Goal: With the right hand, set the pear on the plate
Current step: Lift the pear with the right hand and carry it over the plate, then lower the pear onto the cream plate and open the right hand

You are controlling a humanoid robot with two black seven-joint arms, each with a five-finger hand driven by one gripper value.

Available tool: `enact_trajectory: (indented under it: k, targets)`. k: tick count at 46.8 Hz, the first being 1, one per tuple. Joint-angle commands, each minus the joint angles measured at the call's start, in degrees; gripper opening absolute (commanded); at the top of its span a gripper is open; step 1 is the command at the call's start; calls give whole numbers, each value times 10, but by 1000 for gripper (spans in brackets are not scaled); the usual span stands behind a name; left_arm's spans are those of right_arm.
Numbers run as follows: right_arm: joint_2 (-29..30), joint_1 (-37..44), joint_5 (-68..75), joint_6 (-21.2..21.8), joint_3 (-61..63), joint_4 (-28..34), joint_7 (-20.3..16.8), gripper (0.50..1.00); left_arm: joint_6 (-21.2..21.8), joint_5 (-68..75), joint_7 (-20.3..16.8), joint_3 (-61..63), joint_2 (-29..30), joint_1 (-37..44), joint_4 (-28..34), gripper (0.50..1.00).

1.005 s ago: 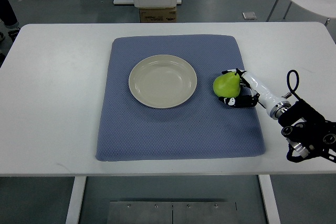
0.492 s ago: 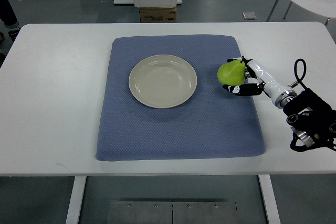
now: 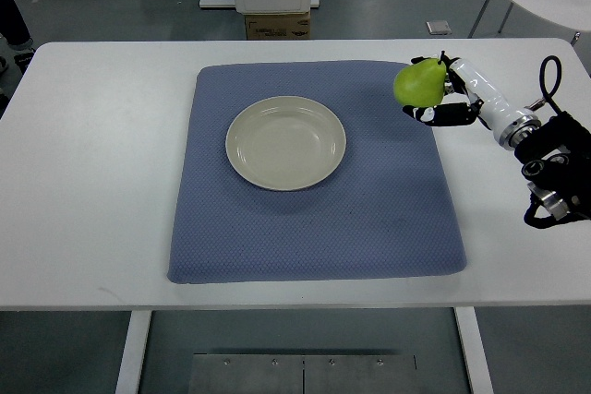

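Pear (image 3: 420, 81) hangs over the blue mat's (image 3: 314, 228) two o'clock corner on the white table (image 3: 92, 182), gripped by the curled fingers of the right hand (image 3: 443, 97). Off at its eight o'clock, mid-mat, sits the empty cream plate (image 3: 286, 143).

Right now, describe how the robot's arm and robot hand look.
Only the right arm shows: a black, blocky wrist assembly with round silver fittings and a black cable loop above it. A glossy white, tube-shaped segment leads to the right robot hand, whose fingers are black with white patches.
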Motion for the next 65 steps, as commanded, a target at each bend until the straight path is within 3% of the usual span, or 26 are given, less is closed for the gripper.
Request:
enact_trajectory:
  k: [1, 17, 38, 65]
  targets:
    - [13, 9, 0, 0, 0, 1, -2, 500, 0, 0, 0, 0, 0, 0, 0, 1000]
    - [98, 35, 8, -1, -6, -6, -12, 500, 0, 0, 0, 0, 0, 0, 0, 1000]
    - [227, 17, 18, -2, -18, -85, -25, 500, 0, 0, 0, 0, 0, 1, 0, 1000]
    - [289, -12, 17, -2, -46, -157, -25, 500, 0, 0, 0, 0, 0, 0, 0, 1000]
